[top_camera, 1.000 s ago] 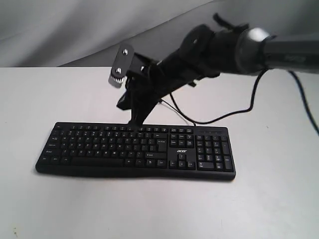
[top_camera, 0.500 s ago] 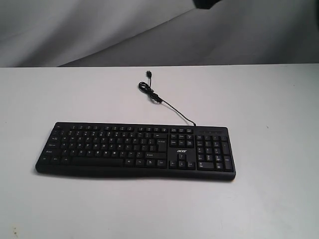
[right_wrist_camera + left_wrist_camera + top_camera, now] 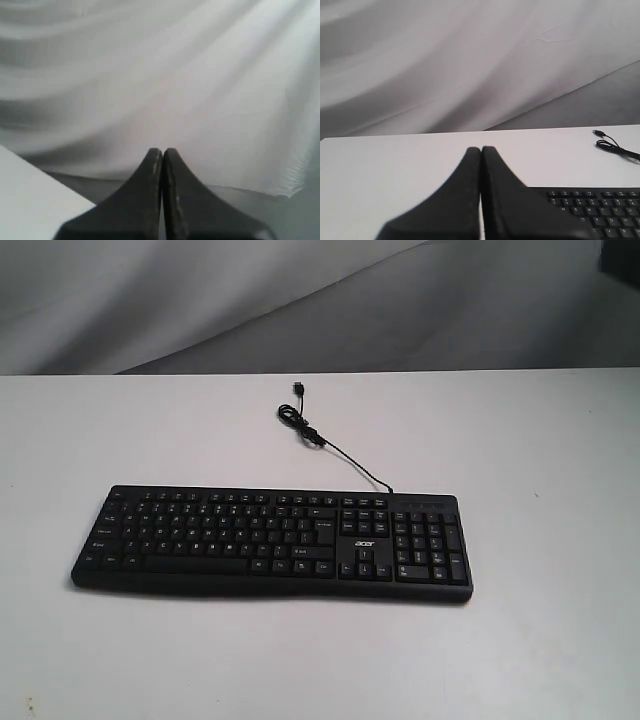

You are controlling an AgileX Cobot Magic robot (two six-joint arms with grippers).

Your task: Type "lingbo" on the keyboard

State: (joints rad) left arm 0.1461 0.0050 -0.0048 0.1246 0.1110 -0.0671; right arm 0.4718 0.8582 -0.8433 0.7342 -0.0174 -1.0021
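The keyboard [image 3: 270, 540] lies flat, keys up, near the front of the white bench [image 3: 540, 640], within either arm's reach, I'd judge. Its cable [image 3: 330, 445] trails away behind, clear of the keys. The left fingers [image 3: 462, 195] and the right fingers [image 3: 142, 195] are each pressed together into one narrow tip, probably for poking single keys. Grey cloth [image 3: 200, 300] drapes behind.

black keyboard [image 3: 270, 540], white table [image 3: 540, 440]
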